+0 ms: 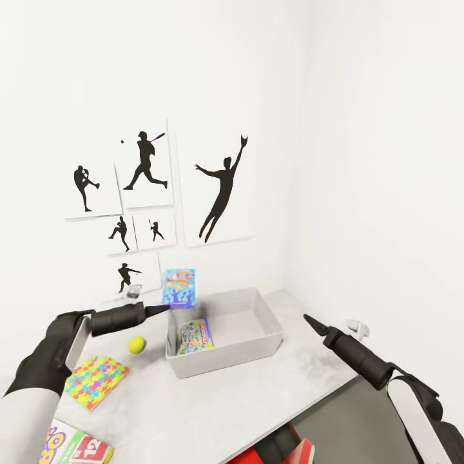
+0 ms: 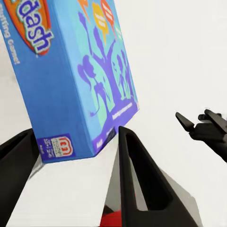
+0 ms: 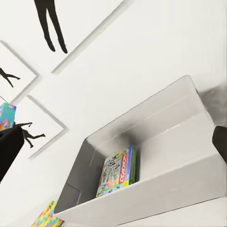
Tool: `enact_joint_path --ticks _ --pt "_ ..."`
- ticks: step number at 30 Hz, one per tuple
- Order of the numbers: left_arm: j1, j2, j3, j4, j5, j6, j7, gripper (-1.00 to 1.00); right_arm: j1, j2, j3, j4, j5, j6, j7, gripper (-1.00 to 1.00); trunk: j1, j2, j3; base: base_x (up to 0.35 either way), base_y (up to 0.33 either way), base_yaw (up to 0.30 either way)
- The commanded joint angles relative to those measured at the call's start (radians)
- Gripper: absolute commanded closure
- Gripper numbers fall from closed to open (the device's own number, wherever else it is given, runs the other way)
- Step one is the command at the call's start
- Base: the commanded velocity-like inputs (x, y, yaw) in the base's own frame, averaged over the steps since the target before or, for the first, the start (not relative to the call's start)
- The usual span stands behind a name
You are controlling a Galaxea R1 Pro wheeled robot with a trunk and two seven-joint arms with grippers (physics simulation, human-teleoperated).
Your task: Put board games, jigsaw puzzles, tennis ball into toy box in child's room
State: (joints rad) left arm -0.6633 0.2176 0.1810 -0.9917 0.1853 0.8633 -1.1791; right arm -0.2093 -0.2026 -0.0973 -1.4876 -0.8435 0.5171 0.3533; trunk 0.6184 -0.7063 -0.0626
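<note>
My left gripper [image 1: 166, 310] is shut on the lower edge of the large blue board game [image 1: 179, 288] with purple silhouettes, holding it upright above the left rim of the toy box [image 1: 270, 322]. In the left wrist view that game [image 2: 80, 80] sits between the fingers [image 2: 132, 165]. A white-green board game [image 1: 196, 336] lies inside the toy box [image 3: 156, 142]. The tennis ball [image 1: 136, 345] rests on the table [image 1: 212, 406] left of the box. A jigsaw puzzle [image 1: 96, 381] lies nearer, and a printed box with big numbers [image 1: 74, 448] is at the front left. My right gripper [image 1: 309, 320] hovers open and empty right of the box.
The toy box stands in the table's corner against two white walls, the left one carrying black sports silhouettes [image 1: 222, 190]. A small white part [image 1: 358, 329] sits on my right gripper. The dark grey top [image 1: 367, 425] adjoins at the front right, with something red [image 1: 287, 454] below.
</note>
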Motion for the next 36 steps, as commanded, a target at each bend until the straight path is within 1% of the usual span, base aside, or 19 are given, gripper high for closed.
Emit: enact_joint_path --ticks 1,3,5,6,8,9,11,12,13,15,16,17,18,19,22,25,29,36 --pt "-0.011 -0.016 0.0 0.0 0.002 0.009 0.022 1.0 -0.001 0.0 -0.009 0.0 -0.006 0.011 0.001 -1.0 0.0 -0.002 -0.002 0.0 0.0 0.0" --pt "-0.044 -0.078 -0.002 0.002 0.0 0.027 0.105 1.0 -0.001 -0.001 -0.028 0.0 -0.007 0.019 0.002 -1.0 0.0 -0.002 -0.002 0.0 0.0 0.0" --pt "-0.071 -0.14 -0.003 0.009 -0.002 0.039 0.201 1.0 -0.001 -0.002 -0.046 0.0 -0.008 0.022 0.004 -1.0 0.0 -0.002 -0.002 0.0 0.0 0.0" --pt "-0.077 -0.156 -0.004 0.012 -0.002 0.041 0.227 1.0 -0.001 -0.002 -0.051 0.0 -0.008 0.023 0.005 -1.0 0.0 -0.002 -0.002 0.0 0.0 0.0" --pt "-0.095 -0.216 -0.005 0.032 -0.001 0.044 0.343 1.0 -0.001 -0.004 -0.07 0.0 -0.008 0.024 0.016 -1.0 0.0 -0.002 -0.002 0.0 0.0 0.0" --pt "-0.1 -0.23 -0.005 0.039 -0.001 0.044 0.373 1.0 -0.001 -0.004 -0.075 0.0 -0.008 0.024 0.02 -1.0 0.0 -0.002 -0.002 0.0 0.0 0.0" --pt "-0.123 -0.28 -0.005 0.08 -0.001 0.039 0.483 1.0 -0.001 -0.004 -0.101 0.0 -0.006 0.024 0.039 -1.0 0.0 -0.002 -0.002 0.0 0.0 0.0" --pt "-0.129 -0.292 -0.005 0.093 -0.001 0.037 0.507 1.0 -0.001 -0.005 -0.109 0.0 -0.006 0.025 0.044 -1.0 0.0 -0.002 -0.002 0.0 0.0 0.0" --pt "-0.141 -0.312 -0.005 0.125 -0.001 0.031 0.553 1.0 -0.001 -0.005 -0.126 0.0 -0.005 0.025 0.055 -1.0 0.0 -0.002 -0.002 0.0 0.0 0.0" --pt "-0.165 -0.341 -0.005 0.202 0.0 0.002 0.627 1.0 -0.001 -0.005 -0.156 0.0 -0.003 0.026 0.073 -1.0 0.0 -0.002 -0.002 0.0 0.0 0.0" --pt "-0.172 -0.346 -0.004 0.222 0.0 -0.01 0.641 1.0 -0.001 -0.005 -0.162 0.0 -0.002 0.027 0.077 -1.0 0.0 -0.002 -0.002 0.0 0.0 0.0" --pt "-0.185 -0.352 -0.004 0.262 0.001 -0.033 0.664 1.0 -0.001 -0.005 -0.172 0.0 -0.002 0.029 0.082 -1.0 0.0 -0.002 -0.002 0.0 0.0 0.0" --pt "-0.192 -0.355 -0.004 0.283 0.001 -0.045 0.673 1.0 -0.001 -0.005 -0.176 0.0 -0.001 0.031 0.084 -1.0 0.0 -0.002 -0.002 0.0 0.0 0.0" --pt "-0.202 -0.36 -0.004 0.322 0.001 -0.065 0.686 1.0 -0.001 -0.005 -0.181 0.0 -0.001 0.036 0.087 -1.0 0.0 -0.002 -0.002 0.0 0.0 0.0" --pt "-0.223 -0.369 -0.004 0.402 0.002 -0.106 0.705 1.0 -0.001 -0.005 -0.189 0.0 0.0 0.053 0.09 -1.0 0.0 -0.002 -0.003 0.0 0.0 0.0" --pt "-0.23 -0.375 -0.004 0.424 0.002 -0.119 0.709 1.0 0.0 -0.005 -0.192 0.0 -0.001 0.059 0.091 -1.0 0.0 -0.002 -0.006 0.0 0.0 0.0" --pt "-0.232 -0.385 -0.004 0.433 0.0 -0.123 0.711 1.0 -0.001 -0.005 -0.192 0.0 -0.002 0.063 0.091 -1.0 0.0 -0.002 -0.012 0.0 0.0 0.0" --pt "-0.232 -0.388 -0.005 0.435 -0.003 -0.124 0.711 1.0 -0.001 -0.005 -0.193 0.0 -0.002 0.065 0.092 -1.0 0.0 -0.002 -0.024 0.0 0.0 0.0"
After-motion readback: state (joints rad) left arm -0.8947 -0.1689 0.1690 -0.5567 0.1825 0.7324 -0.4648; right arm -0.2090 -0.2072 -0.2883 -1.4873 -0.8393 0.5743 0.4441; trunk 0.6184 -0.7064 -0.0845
